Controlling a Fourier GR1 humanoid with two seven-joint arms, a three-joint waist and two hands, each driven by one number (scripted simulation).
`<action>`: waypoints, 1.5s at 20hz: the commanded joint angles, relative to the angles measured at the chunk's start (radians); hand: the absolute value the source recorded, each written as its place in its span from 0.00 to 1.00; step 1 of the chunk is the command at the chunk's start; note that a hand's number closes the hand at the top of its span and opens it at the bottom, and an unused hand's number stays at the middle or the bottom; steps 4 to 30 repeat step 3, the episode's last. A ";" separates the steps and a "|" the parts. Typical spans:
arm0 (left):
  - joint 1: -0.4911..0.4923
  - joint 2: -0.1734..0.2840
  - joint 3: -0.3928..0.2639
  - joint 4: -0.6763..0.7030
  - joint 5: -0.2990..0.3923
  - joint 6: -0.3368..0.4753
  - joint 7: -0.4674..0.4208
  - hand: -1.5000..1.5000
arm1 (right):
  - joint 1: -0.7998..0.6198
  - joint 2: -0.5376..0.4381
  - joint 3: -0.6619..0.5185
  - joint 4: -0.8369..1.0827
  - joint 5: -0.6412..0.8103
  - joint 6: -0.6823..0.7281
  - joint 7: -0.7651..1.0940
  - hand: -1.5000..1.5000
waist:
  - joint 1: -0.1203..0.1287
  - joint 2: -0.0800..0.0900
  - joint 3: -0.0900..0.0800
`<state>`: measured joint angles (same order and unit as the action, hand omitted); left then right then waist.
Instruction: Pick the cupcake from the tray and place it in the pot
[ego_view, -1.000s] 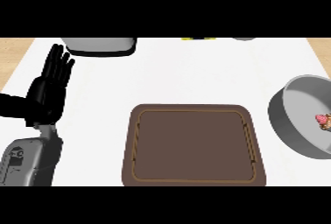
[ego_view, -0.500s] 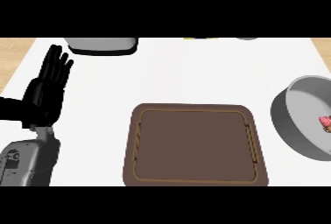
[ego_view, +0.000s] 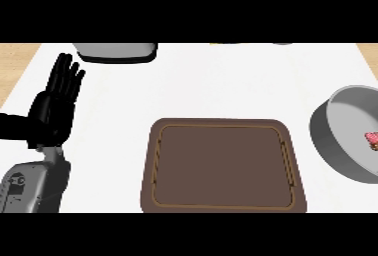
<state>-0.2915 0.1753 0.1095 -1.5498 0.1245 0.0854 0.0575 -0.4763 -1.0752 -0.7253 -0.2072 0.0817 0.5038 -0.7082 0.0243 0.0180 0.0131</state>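
– Where is the cupcake (ego_view: 371, 139) seen?
– Inside the pot (ego_view: 336, 145), at the right edge; the tray (ego_view: 221, 165) is bare.
– And the left hand (ego_view: 55, 107)?
– Held flat, fingers straight, nothing grasped.

— Anything different from a second ago?
— Barely. The left hand (ego_view: 53, 107), open at the left of the frame, sits a touch lower, and the cupcake (ego_view: 371, 139) lies slightly lower in the pot (ego_view: 332, 145).
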 joint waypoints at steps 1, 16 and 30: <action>0.012 -0.012 -0.004 -0.007 -0.004 0.010 -0.005 0.50 | 0.044 -0.003 -0.018 0.004 -0.021 0.125 -0.114 0.00 | -0.004 -0.001 0.002; 0.003 0.006 0.006 0.009 0.000 -0.006 -0.016 0.50 | 0.046 -0.031 -0.020 0.007 -0.023 0.126 -0.076 0.00 | -0.003 0.002 0.001; 0.003 0.006 0.006 0.009 0.000 -0.006 -0.016 0.50 | 0.046 -0.031 -0.020 0.007 -0.023 0.126 -0.076 0.00 | -0.003 0.002 0.001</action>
